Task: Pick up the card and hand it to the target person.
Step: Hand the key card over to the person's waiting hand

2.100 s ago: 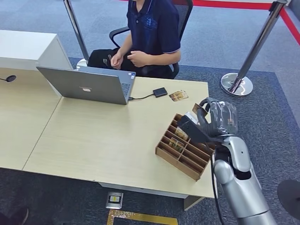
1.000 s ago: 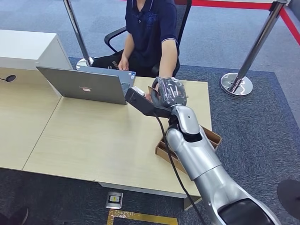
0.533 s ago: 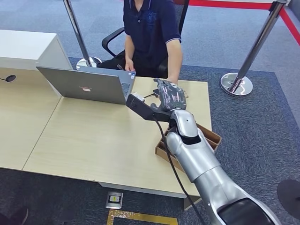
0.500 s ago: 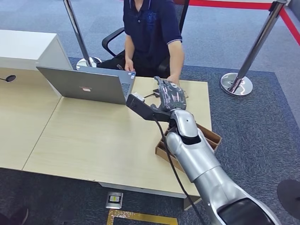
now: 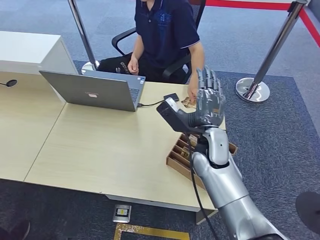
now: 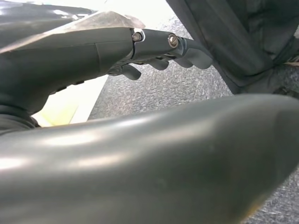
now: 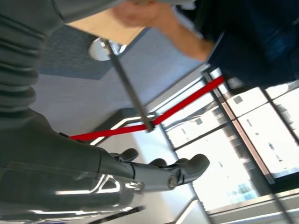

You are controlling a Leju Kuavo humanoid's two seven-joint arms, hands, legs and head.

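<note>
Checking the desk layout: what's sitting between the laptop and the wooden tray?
In the head view, mostly bare tabletop separates the laptop from the wooden tray. Only the laptop's black cable runs toward a small black box farther back.

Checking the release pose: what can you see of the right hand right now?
The right hand is raised above the table's far right part, dark fingers straight, spread and pointing up, nothing in it. It sits on a silver forearm, above the wooden tray, close to the person's hand. In the right wrist view its fingers stretch out, touching nothing.
</note>
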